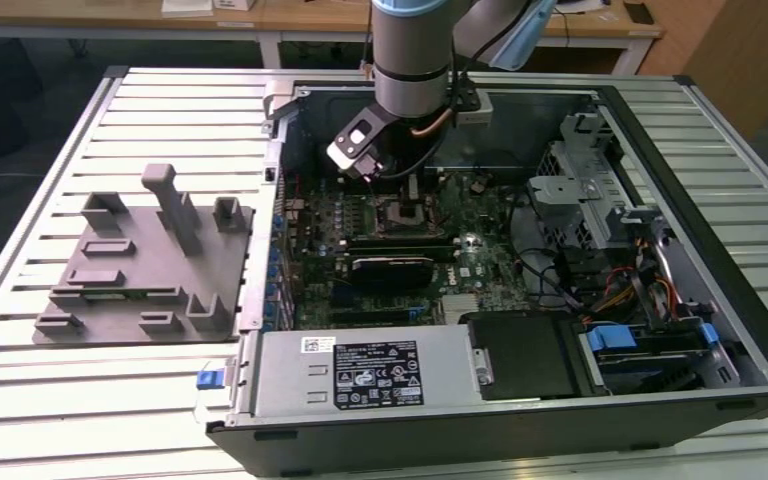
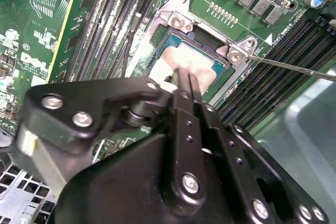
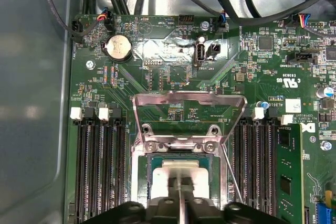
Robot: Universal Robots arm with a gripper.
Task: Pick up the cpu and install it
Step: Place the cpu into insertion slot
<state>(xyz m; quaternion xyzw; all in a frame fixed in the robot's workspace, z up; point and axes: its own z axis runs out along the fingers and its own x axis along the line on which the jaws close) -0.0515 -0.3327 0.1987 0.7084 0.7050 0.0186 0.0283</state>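
The cpu [image 2: 160,62] [image 3: 181,167], a square chip with a silvery top and a green rim, lies flat inside the open motherboard socket [image 3: 142,177]. My gripper [image 2: 184,81] [image 3: 181,188] stands straight over its middle. The two thin black fingers are nearly shut with nothing between them, and their tips are at or just above the chip's top plate. The socket's metal load plate [image 3: 189,100] is swung open and stands up behind the chip. In the exterior view the arm reaches down into the open computer case, with the gripper [image 1: 398,180] over the socket [image 1: 400,210].
The thin socket lever [image 2: 294,67] sticks out beside the socket. Black memory slots [image 3: 100,166] flank it on both sides. A grey fixture tray [image 1: 131,270] lies on the slatted table at the exterior view's left. The power supply [image 1: 357,375] and the drive cage [image 1: 584,200] crowd the case.
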